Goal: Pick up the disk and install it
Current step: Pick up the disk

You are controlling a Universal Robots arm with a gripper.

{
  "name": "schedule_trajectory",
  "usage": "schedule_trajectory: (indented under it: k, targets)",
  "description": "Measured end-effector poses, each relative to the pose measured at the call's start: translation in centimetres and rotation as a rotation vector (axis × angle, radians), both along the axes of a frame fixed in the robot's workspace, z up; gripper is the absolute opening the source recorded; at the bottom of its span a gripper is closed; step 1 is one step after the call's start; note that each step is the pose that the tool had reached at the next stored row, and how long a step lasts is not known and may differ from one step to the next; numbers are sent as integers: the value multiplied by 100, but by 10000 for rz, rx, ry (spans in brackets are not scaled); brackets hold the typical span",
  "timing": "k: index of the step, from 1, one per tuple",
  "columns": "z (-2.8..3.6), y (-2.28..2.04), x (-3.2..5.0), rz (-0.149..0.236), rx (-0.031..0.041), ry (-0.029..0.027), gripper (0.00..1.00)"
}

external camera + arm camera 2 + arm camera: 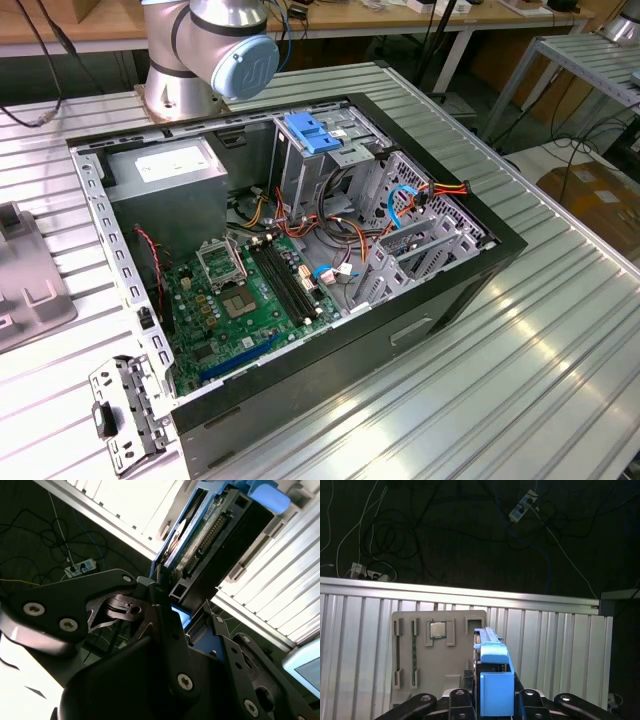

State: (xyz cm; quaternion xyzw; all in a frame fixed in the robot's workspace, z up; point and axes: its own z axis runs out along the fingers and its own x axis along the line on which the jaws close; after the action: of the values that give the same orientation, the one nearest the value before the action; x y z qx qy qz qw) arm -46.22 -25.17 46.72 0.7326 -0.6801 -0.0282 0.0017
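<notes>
The disk (492, 652) sits clamped between my fingers (459, 700), seen edge-on, so only its blue side rail and a thin strip of metal show in the first wrist view; I can't see the label face. My gripper (495, 697) is closed down to the disk's thickness, one dark finger on each side, and its lower part is cut off by the frame edge. In the second wrist view the disk (210, 535) shows its connector edge and circuit board side, with a blue rail end at the far tip, and the gripper body (172, 597) hides the near end. It hangs over the ribbed metal table (560, 650), just beside a grey parts tray (440, 630) holding a small square chip; I can't tell the height above the table. Beyond the table edge is dark floor with cables and a power strip (524, 506). In the exterior view the open computer case (450, 290) lies on the table, motherboard (245, 295) exposed, grey power-supply box (170, 180) at the back, and a blue latch (312, 133) on top of the metal cage (300, 175). The arm base (210, 50) stands behind the case, cut off at the top. A loose metal bracket (125, 410) lies near the case corner.
</notes>
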Motion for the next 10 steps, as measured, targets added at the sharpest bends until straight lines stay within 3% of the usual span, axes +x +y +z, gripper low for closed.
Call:
schedule_trajectory:
  k: [10]
  targets:
    - [95, 0, 4, 0, 0, 0, 37]
